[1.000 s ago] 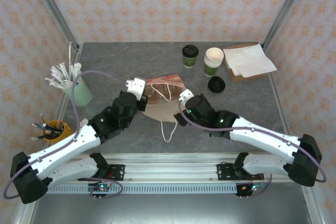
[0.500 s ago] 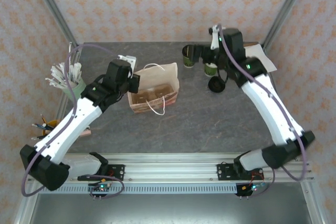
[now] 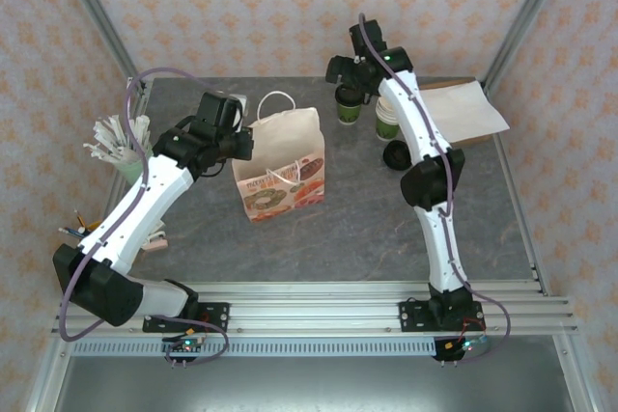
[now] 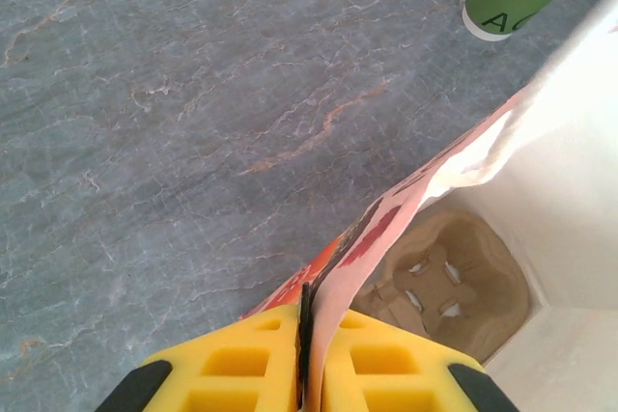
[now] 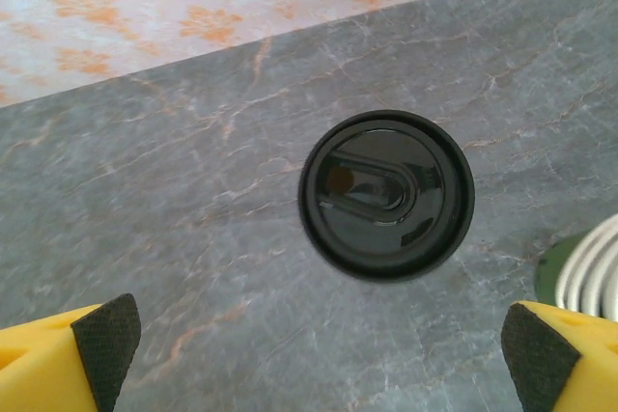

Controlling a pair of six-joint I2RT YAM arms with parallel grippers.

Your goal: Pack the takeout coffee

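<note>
**Grey stone table: bag pinched at its rim, coffee standing at the back**

Grey marbled table (image 3: 367, 229) is lying between walls papered in an orange pattern. At the far left a pale mint cup (image 3: 140, 163) is standing, bristling with white sticks. Just to its right the left gripper (image 3: 243, 145) is pinching the rim of the paper bag (image 3: 285, 156): in the wrist view its yellow fingers (image 4: 241, 373) are pressing together with the bag's wall between them. The bag is standing upright near the table's middle, mouth up, and a brown pulp cup carrier (image 4: 454, 282) is lying on its floor.

Right of the bag, and apart from it, the takeout coffee (image 3: 349, 103) is standing upright near the back edge, black lid on. The right gripper (image 5: 323, 335) is hovering directly over it, jaws spread wide, with the black pads (image 5: 101, 344) showing on either side of the lid and touching nothing. Just right of the coffee a stack of lidless green cups (image 3: 387, 121) is standing. In front of that stack a loose black lid (image 3: 397, 154) is lying flat. White napkins (image 3: 463, 108) are sitting at the far right.
</note>
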